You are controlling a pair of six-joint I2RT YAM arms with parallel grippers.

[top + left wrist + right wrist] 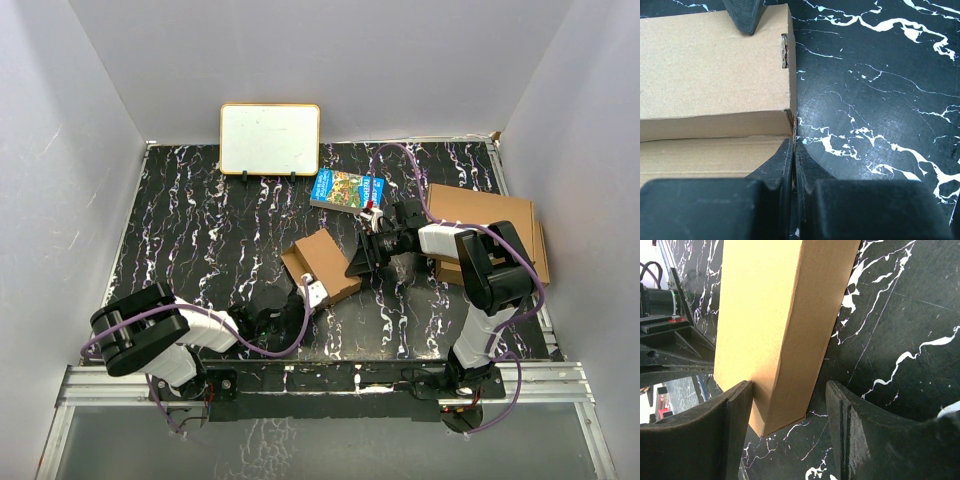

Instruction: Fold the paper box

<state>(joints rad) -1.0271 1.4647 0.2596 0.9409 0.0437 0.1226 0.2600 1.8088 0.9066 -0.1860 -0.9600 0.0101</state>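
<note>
Right gripper [790, 386] straddling paper box [765, 305] shows only wrist-side.

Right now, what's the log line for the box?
box: on table | left tool: shut at box corner | right tool: open around box end

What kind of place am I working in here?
Most likely a robot test cell: plain white walls box in a black marbled table, the left arm and right arm are mounted on a metal rail, and a blank whiteboard stands at the back.
</note>
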